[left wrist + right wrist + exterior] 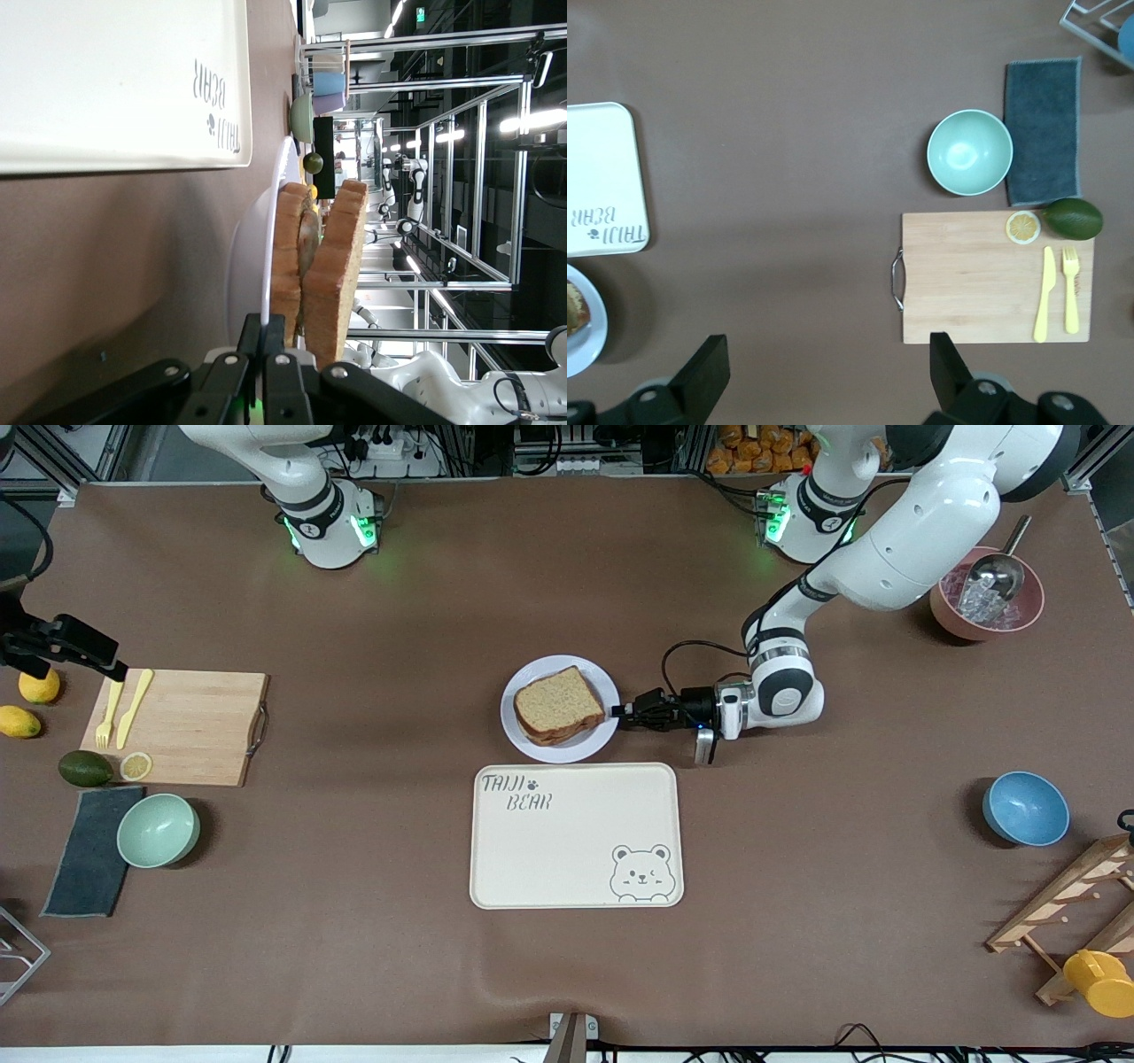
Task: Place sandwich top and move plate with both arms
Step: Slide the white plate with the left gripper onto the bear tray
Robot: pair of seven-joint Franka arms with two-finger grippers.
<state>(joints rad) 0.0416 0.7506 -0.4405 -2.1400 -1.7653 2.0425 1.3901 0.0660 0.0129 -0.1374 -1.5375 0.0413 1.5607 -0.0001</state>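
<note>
Front view: you have the plate (560,709) at frame centre, just above the cream bear tray (576,835), with the sandwich top (558,704) already lying on the stack, so the bread step looks done and the plate move is what remains. Your left gripper (623,711) comes in low and level from the right of the frame and its fingers are pinched together on the plate's rim, probably because an edge hold lets the plate be lifted or dragged without disturbing the bread. The opposite rim has no grip. Your right gripper (35,651) hangs at the left edge of the frame, above the lemons (30,701) and beside the cutting board (175,726), waiting. Left wrist view: the sandwich stands edge-on in mid-frame, the tan top slice (341,266) leaning on a darker slice (285,266), filling between them hard to make out; the plate rim (252,257) runs down into the closed fingertips (266,332) at the bottom. Right wrist view: the fingers (709,367) stand wide apart at the bottom of the frame, holding nothing; the green bowl (969,151), grey cloth (1043,131) and board with yellow knife and fork (1057,292) sit right of centre, and the plate only peeks in at lower left (589,341). You will likely not need this arm brought across to the free rim.
</note>
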